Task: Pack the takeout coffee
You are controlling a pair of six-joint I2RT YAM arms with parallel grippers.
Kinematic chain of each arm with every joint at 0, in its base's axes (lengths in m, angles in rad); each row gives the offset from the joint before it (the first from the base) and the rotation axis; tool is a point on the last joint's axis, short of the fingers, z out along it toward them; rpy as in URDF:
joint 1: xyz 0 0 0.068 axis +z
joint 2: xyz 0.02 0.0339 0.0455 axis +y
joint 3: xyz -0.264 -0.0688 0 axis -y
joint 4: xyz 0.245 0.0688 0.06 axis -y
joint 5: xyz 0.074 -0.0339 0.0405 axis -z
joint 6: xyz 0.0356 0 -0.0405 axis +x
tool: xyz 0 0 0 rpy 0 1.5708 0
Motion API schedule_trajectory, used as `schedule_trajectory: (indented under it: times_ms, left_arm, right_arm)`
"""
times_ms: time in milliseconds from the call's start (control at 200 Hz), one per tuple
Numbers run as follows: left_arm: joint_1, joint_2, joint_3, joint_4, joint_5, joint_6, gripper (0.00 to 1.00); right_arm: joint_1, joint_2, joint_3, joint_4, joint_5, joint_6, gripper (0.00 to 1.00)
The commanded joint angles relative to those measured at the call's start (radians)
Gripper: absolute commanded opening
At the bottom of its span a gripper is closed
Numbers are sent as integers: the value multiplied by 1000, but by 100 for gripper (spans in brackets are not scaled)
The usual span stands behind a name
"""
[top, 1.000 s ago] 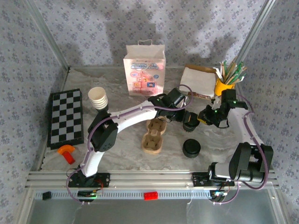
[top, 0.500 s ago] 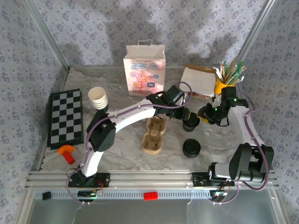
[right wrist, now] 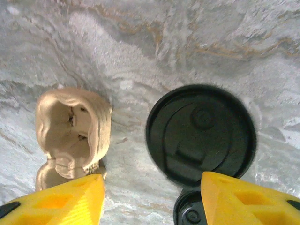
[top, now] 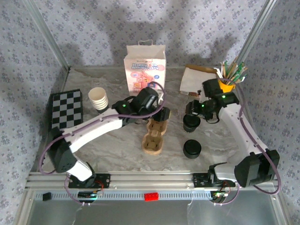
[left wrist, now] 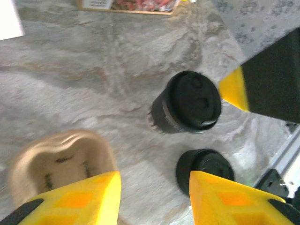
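Left of centre, the left gripper (left wrist: 152, 186) hangs over the far end of the brown cup carrier (top: 153, 136), its yellow fingers spread with nothing between them. Just right of the carrier the paper cup (left wrist: 161, 118) stands upright on the marbled table (top: 117, 145) with the black lid (left wrist: 194, 101) on its top, and a second black round piece (top: 192, 149) sits close by on the near side. The right gripper (right wrist: 152, 187) hovers above the cup, released, its fingers wide apart and clear of the lid.
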Motion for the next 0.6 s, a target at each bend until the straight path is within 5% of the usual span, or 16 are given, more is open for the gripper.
schedule_trajectory:
  times_ms: [0,295,595]
  left_arm:
    - [21,-118,-108,-60,-78,26,44]
    - [109,-416,-393,-79,-115,-34,46]
    - [239,-561,-557,-62,-68,-73,48]
  right_arm:
    - [123,-16,30,-94,180,92,63]
    - [482,97,63,-52,332,411,71]
    - [669,373,172,45,350,587,72]
